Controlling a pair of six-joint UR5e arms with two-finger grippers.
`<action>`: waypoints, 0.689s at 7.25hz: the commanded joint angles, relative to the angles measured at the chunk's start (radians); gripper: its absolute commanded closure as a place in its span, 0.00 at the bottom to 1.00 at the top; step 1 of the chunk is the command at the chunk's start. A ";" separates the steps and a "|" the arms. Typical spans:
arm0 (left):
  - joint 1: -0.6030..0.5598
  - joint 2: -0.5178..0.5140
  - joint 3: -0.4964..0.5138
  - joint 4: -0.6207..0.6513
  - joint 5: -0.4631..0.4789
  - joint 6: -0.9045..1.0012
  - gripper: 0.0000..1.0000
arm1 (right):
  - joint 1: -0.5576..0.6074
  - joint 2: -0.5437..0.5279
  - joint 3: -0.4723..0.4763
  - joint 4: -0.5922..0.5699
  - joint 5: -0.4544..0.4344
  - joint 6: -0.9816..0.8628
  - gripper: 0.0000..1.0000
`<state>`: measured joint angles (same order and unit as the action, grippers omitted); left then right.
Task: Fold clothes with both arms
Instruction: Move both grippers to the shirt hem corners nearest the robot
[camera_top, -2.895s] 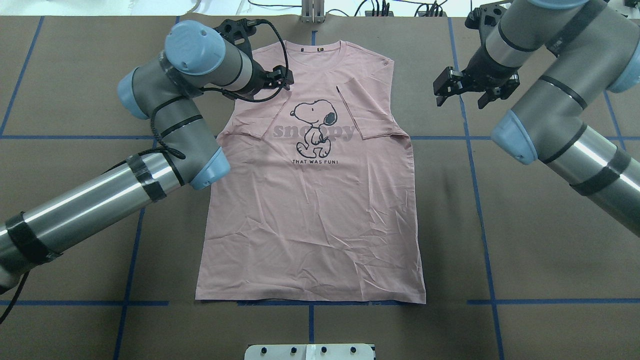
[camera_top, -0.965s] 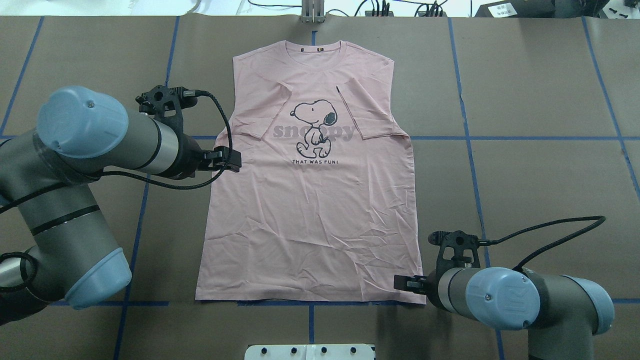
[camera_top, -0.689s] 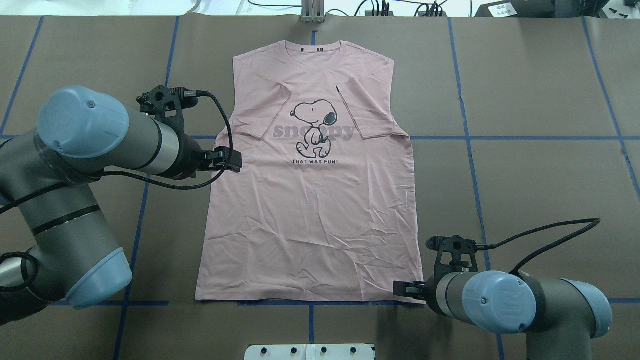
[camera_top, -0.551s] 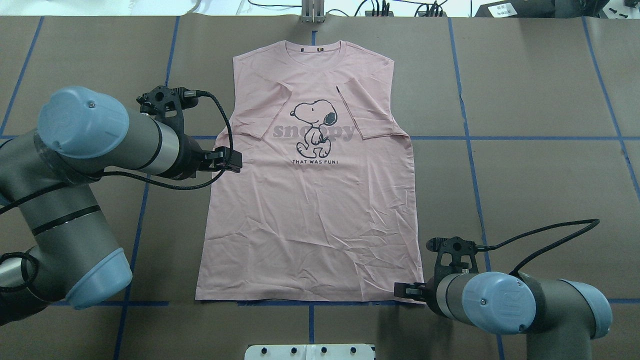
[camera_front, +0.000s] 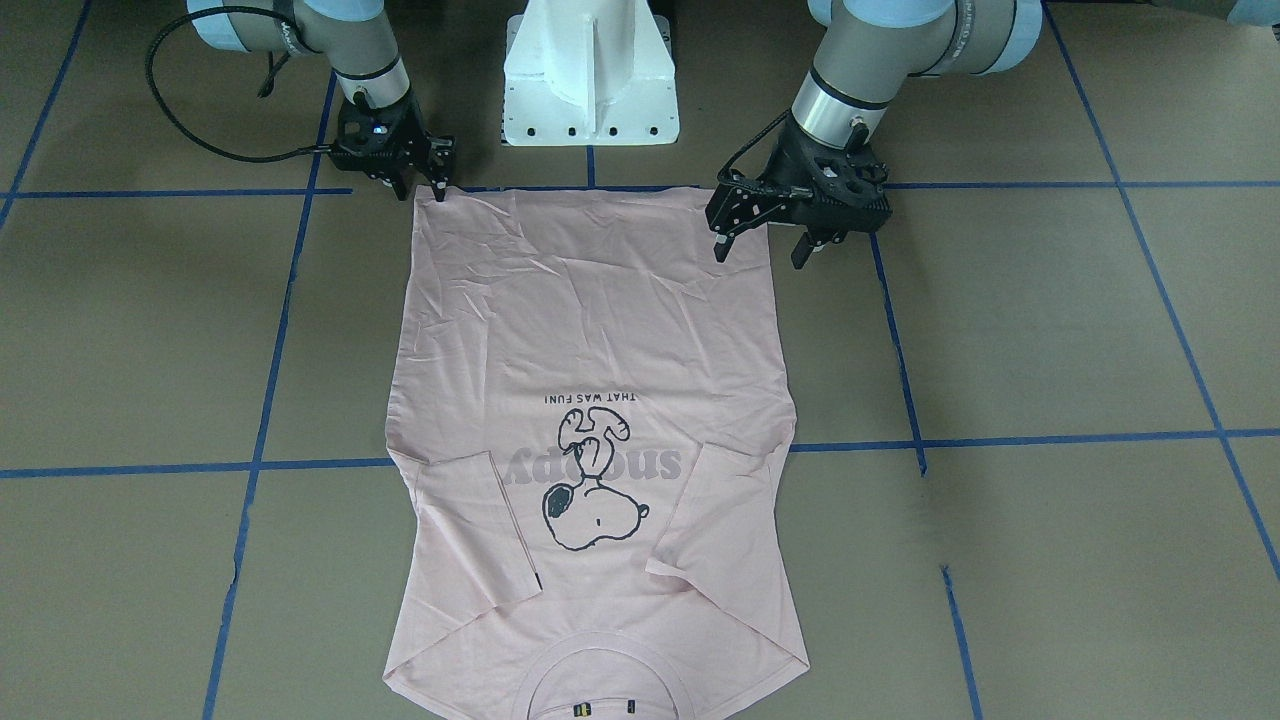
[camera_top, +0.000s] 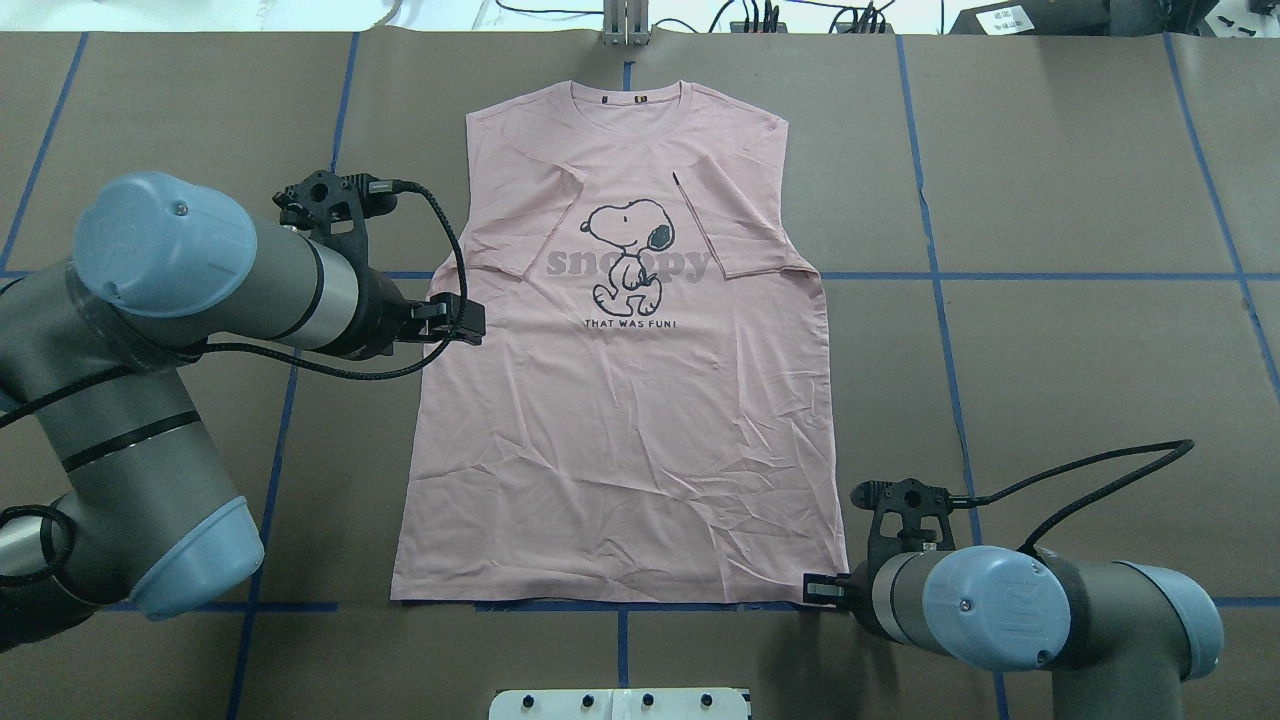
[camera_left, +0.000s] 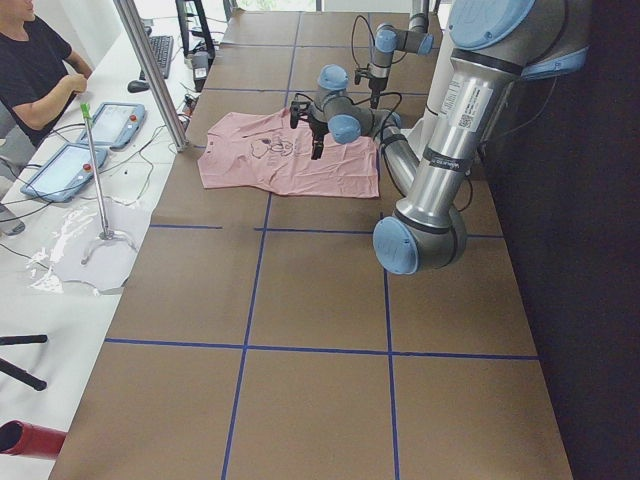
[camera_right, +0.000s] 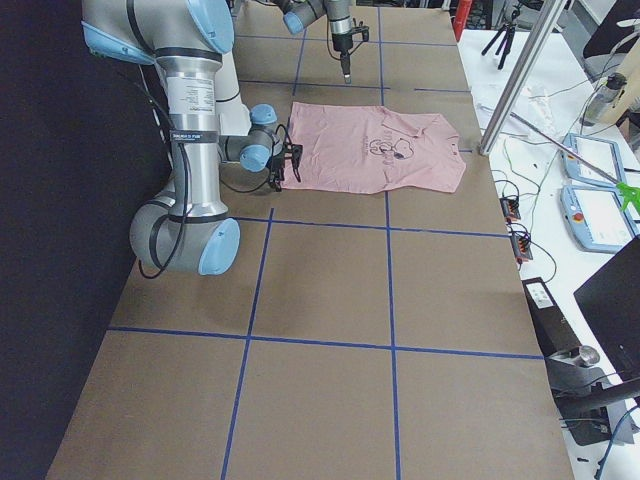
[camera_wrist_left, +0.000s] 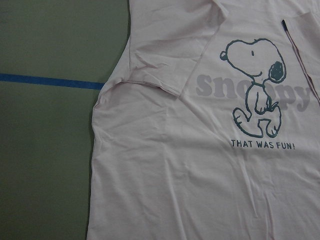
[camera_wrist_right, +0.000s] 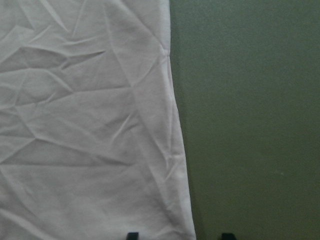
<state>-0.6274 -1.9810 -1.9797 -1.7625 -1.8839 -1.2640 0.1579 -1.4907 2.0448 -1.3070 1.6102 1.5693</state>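
We find the right tool (camera_front: 420, 190) open, astride the near hem corner of the T-shirt (camera_top: 620, 420). Farther on, the left tool (camera_front: 759, 256) hangs open over its side edge. The T-shirt lies flat on the tabletop (camera_top: 1050, 350), 2 sleeves (camera_top: 735, 225) folded inward.

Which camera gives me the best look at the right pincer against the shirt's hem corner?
Exterior front-facing: the right pincer shows whole, tips at the T-shirt hem corner. Overhead hides most of it behind the right arm; the right wrist view shows only two fingertips straddling the shirt's edge; side views show it small.
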 joint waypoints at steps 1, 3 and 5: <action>0.000 -0.001 -0.002 0.000 0.002 -0.001 0.00 | -0.014 0.001 0.000 0.000 0.004 0.000 1.00; 0.002 -0.002 -0.002 0.000 -0.001 -0.003 0.00 | -0.011 0.000 0.008 0.002 0.000 0.000 1.00; 0.009 0.004 -0.004 0.005 -0.003 -0.032 0.00 | -0.006 0.001 0.034 0.002 -0.006 0.002 1.00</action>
<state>-0.6239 -1.9817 -1.9817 -1.7615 -1.8859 -1.2773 0.1497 -1.4899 2.0629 -1.3056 1.6057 1.5702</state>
